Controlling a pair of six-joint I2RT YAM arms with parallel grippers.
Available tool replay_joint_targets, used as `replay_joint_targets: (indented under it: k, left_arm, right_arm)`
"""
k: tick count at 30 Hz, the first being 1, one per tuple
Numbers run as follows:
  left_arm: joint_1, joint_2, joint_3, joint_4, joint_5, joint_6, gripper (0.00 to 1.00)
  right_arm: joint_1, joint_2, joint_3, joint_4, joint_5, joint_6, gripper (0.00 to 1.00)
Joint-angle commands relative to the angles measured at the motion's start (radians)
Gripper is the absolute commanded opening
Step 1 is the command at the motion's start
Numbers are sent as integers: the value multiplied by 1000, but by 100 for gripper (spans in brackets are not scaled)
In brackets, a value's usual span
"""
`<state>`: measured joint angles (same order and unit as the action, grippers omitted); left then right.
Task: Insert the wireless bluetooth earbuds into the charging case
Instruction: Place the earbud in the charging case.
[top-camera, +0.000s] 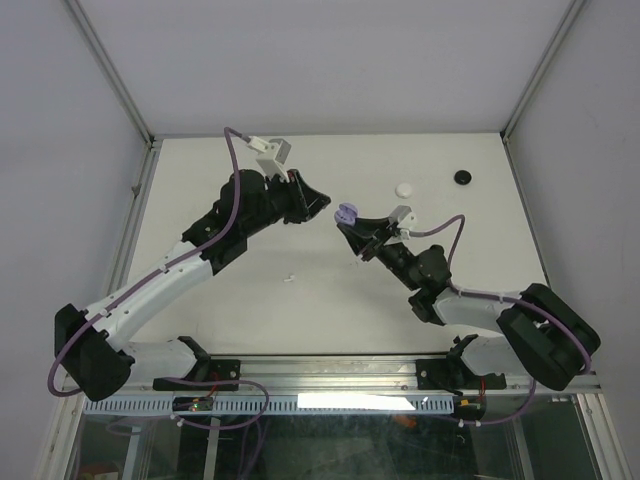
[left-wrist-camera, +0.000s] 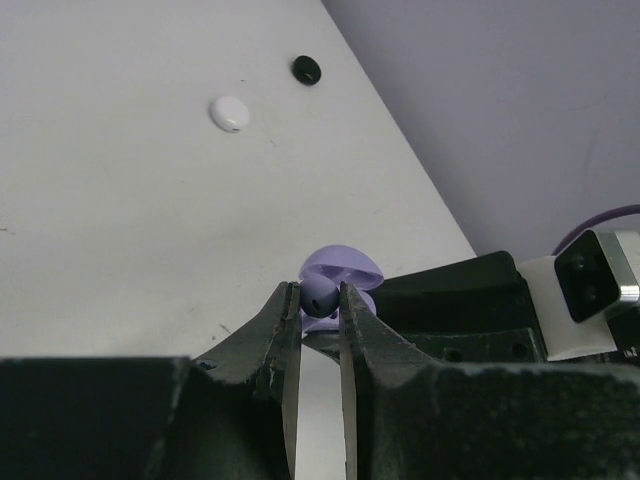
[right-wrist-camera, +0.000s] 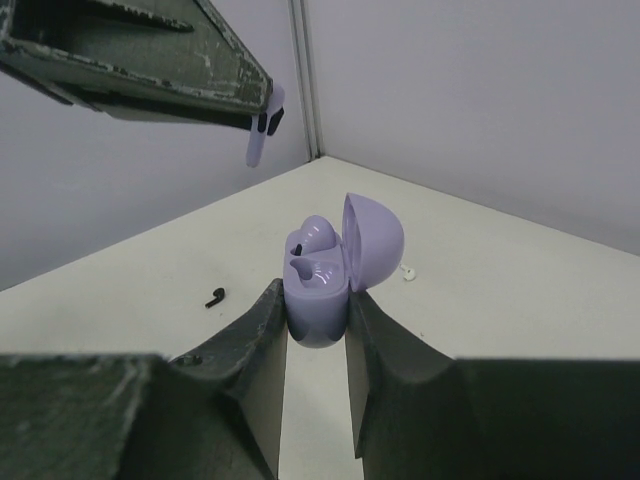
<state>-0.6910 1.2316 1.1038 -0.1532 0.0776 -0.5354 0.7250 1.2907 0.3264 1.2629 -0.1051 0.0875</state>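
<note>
One lilac earbud (left-wrist-camera: 320, 293) was pinched, stem hanging down, between the narrow-set fingers of the left gripper (top-camera: 323, 206). It hung in the air near the charging case (right-wrist-camera: 320, 285), above it and not touching it. The right gripper (right-wrist-camera: 318, 302) was clamped on the sides of that case, holding it upright with its lid (right-wrist-camera: 375, 240) swung back.

By my reading the job was in its middle: the case stood open and presented, and the bud was close but not yet seated. The near well looked empty. The far one showed a dark spot, and whether a bud already sat there could not be told. A black earbud (right-wrist-camera: 214, 297) and a white earbud (right-wrist-camera: 407, 270) lay loose on the table, so more seating may have remained.

The table (top-camera: 300, 320) was plain matt white, with a white puck (top-camera: 404, 188) and a black puck (top-camera: 463, 176) toward its far edge, well apart from both arms. Pale grey walls (top-camera: 330, 60) on metal posts closed it in on three sides
</note>
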Motion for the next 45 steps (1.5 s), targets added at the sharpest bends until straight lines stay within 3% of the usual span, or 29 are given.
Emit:
replay_joint_targets:
  k: [1,9,45]
  left_arm:
    - [-59,-44,-52,197,-45,-70,14]
    - [-138,-44,-86,291,-130,-44,14]
    - [-237,-34,-226,482,-323,6,14]
  right_arm:
    - [14,13,55,127,31,-2,0]
    - [25,38,62,164,50,-31,0]
    - [51,14,60,168,88,-71,0]
